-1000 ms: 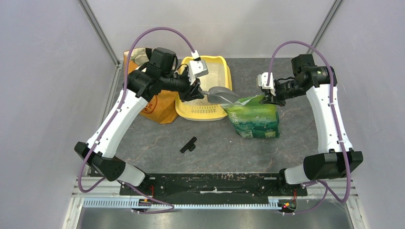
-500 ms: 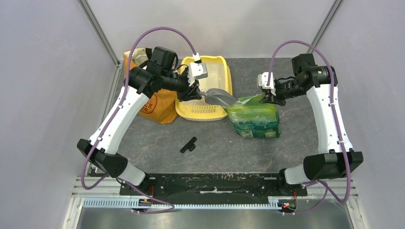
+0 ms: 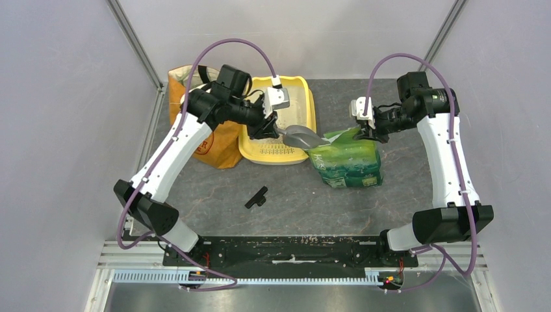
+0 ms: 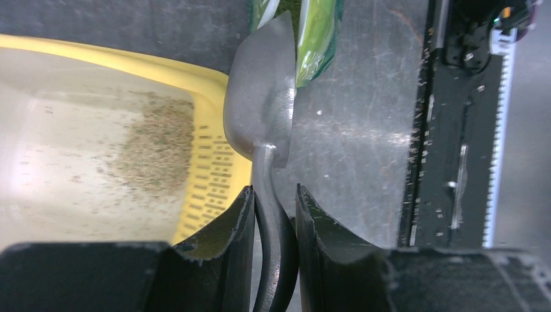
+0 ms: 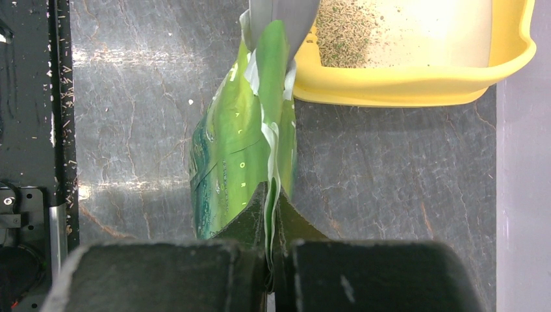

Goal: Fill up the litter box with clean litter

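Note:
The yellow litter box [image 3: 310,99] [image 4: 214,88] [image 5: 416,88] stands at the back of the table. A small heap of clean litter [image 4: 159,146] [image 5: 344,29] lies in its pale basin beside the slotted strip [image 4: 211,175]. My left gripper [image 3: 271,129] [image 4: 274,195] is shut on the handle of a grey scoop [image 3: 302,137] [image 4: 260,107]. The scoop's bowl reaches past the box rim to the mouth of the green foil bag [image 3: 344,162] [image 5: 240,143]. My right gripper [image 3: 364,133] [image 5: 273,195] is shut on the bag's top edge.
An orange paper bag [image 3: 214,146] stands left of the litter box, behind my left arm. A small black clip [image 3: 256,196] lies on the dark table in front. The black base rail [image 3: 292,250] runs along the near edge.
My left arm has lowered the scoop a little, at the green bag's mouth. The right gripper and bag have stayed put.

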Controlling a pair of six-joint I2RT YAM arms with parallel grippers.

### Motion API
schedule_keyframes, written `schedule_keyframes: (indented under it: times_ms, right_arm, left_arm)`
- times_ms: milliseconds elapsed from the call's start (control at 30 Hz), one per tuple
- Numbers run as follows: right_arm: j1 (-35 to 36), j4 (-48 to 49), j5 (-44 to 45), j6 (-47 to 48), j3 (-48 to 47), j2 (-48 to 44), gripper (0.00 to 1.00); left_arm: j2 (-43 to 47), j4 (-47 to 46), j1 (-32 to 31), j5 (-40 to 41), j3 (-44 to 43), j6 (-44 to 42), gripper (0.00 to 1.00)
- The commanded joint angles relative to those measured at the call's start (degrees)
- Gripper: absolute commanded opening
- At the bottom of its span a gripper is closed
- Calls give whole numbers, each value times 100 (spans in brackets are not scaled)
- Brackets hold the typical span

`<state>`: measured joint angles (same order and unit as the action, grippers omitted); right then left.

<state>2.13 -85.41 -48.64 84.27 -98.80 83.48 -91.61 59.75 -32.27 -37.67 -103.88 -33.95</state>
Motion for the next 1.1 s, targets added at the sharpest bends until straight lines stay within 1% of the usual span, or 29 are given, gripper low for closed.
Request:
schedule_keyframes:
  times_ms: [0,33,100,200,300,400,467,600,767,900,1067]
  right_arm:
    - [124,245,-374,4,-378,-25,0]
    - [159,263,-366,-18,-382,-14,0]
    - [229,316,-356,-51,-379,2,0]
    - [350,377,-317,-86,-383,40,0]
    - [430,381,-287,-98,-394,78,0]
    - [459,376,-253,-95,-347,85,0]
    - [477,374,-251,-85,-303,86,0]
    - [504,372,-258,-77,-262,102,0]
    - [532,363,-251,-59,-301,125,0]
    - [555,326,-260,-77,-367,93,0]
    - [633,300,-250,-66,-385,82,0]
  left_arm:
    - [-611,-56,-244,-151,-605,1457,2]
    - [-774,-58,-291,26,-713,1988,2]
    - [-1062,126,-420,233,-1001,2656,2]
    - [-1302,145,-717,1021,-1260,3859,2]
    - [-1531,214,-815,1383,-1434,4635,2]
    - [-1899,561,-823,1517,-1766,5275,2]
    - [-1847,401,-884,1699,-1575,5484,2]
    - [-2016,445,-1059,1932,-1525,5910,2]
    - [-2316,425,-1098,2429,-1496,6455,2]
    - [-2552,448,-1111,2364,-1424,6884,2]
    - [-3034,542,-1190,2124,-1353,7056,2]
